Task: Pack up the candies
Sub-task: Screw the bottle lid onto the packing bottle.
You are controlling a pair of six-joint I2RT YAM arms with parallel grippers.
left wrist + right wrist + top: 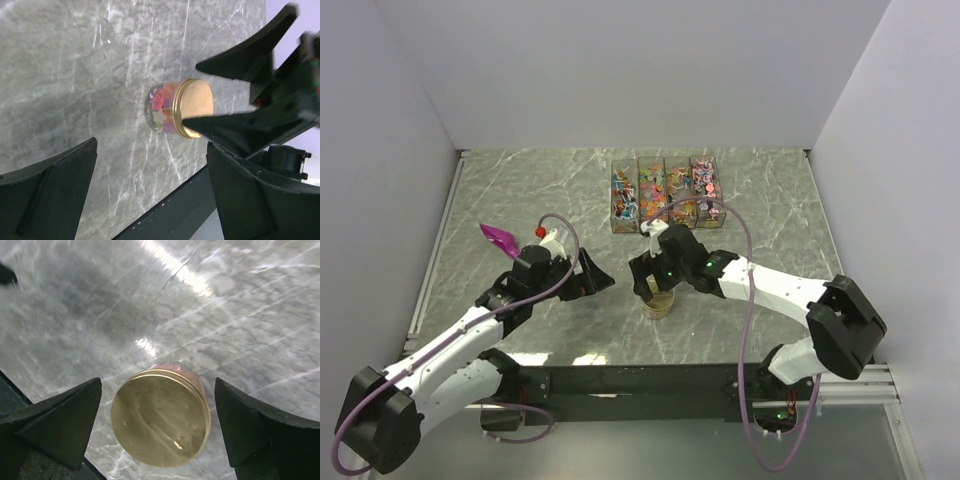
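Marble table (pixel 520 200); 4 boxes (pixel 665 161) of candies (pixel 652 198), top view only

Right gripper (pixel 655 286) above lidded jar (pixel 658 305); candies (pixel 650 195) fill four bins (pixel 625 229) behind

No legible text, label, brand, number or sign is present in any view. The gold lid (pixel 160 415) shows a plain surface. The wrappers of the candies (pixel 653 195) in the clear boxes (pixel 613 195) at 12 o'clock on the counter (pixel 520 190) are too small to read.

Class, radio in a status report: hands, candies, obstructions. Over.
Left hand open, empty. Right hand open over lidded jar. Candies in jar, more in trays. Path clear.
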